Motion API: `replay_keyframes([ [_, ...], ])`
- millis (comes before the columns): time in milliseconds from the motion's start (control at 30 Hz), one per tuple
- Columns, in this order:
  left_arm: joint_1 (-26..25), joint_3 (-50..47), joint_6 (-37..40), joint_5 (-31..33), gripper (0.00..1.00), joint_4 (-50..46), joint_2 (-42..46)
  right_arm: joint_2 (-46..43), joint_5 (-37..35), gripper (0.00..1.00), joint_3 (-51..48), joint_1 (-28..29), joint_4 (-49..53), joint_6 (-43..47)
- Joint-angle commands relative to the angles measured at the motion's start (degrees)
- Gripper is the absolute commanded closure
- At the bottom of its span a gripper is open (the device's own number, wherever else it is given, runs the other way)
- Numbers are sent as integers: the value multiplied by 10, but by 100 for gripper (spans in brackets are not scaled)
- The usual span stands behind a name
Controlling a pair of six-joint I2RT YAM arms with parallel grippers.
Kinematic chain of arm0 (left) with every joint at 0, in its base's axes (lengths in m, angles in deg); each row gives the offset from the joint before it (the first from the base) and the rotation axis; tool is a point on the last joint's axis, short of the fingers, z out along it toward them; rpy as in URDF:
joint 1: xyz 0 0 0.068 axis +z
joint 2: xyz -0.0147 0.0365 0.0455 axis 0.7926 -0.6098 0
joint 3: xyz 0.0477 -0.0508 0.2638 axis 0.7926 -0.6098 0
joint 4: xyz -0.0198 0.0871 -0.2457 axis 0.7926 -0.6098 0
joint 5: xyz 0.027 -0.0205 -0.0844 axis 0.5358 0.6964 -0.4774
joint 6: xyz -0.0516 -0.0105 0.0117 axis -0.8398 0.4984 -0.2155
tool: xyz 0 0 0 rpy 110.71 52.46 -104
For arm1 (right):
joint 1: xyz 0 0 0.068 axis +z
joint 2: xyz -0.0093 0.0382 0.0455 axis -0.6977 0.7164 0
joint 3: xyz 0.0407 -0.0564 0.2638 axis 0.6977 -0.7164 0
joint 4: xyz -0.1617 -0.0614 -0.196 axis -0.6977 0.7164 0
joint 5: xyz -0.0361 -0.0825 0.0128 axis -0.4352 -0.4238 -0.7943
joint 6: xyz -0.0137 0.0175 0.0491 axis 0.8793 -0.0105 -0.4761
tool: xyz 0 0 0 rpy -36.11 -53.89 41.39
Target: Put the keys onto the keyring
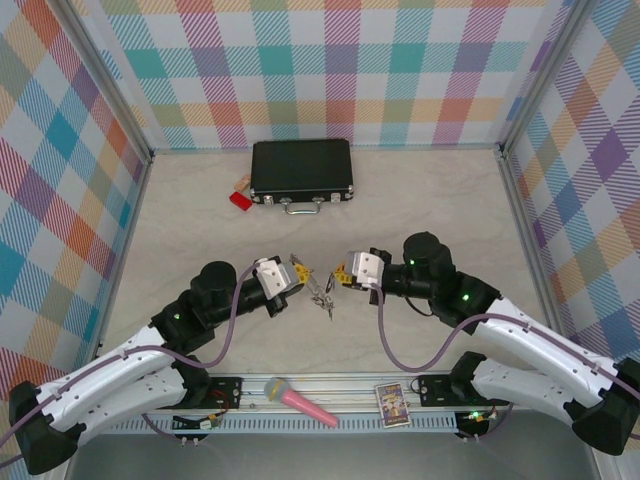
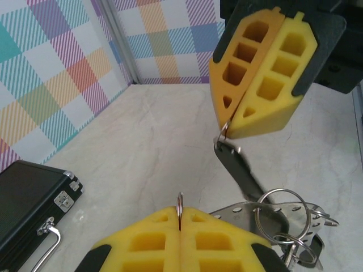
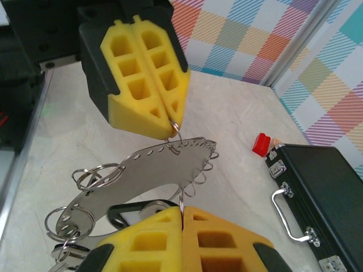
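Right fingers hold a black key by its small ring; left fingers clamp a small loop of the keyring point(image 3: 153, 169), holding it up above mid surface point(image 1: 200, 225), keys point(image 3: 129, 211) dangling at one end

Finding no legible text, number, brand or sign in any view. Noting a small purple-and-yellow card point(image 1: 393, 404) lying well nearer than the black case point(image 1: 301, 170) and off to its right, at the near table edge. Carrying some printed design, but too small and blurred for making out any letters or figures.
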State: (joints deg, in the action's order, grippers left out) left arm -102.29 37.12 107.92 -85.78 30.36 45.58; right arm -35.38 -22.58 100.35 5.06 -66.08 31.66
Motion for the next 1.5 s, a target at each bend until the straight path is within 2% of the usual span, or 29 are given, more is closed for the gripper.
replay_keyframes([
  [0,-6,6,9,-13,100,43,-1,6,-19,100,18,15,-11,50],
  [367,-7,1,16,-22,100,49,12,20,-37,100,29,35,-17,81],
  [1467,-14,-1,20,-27,100,40,19,39,-57,100,28,54,-75,81],
])
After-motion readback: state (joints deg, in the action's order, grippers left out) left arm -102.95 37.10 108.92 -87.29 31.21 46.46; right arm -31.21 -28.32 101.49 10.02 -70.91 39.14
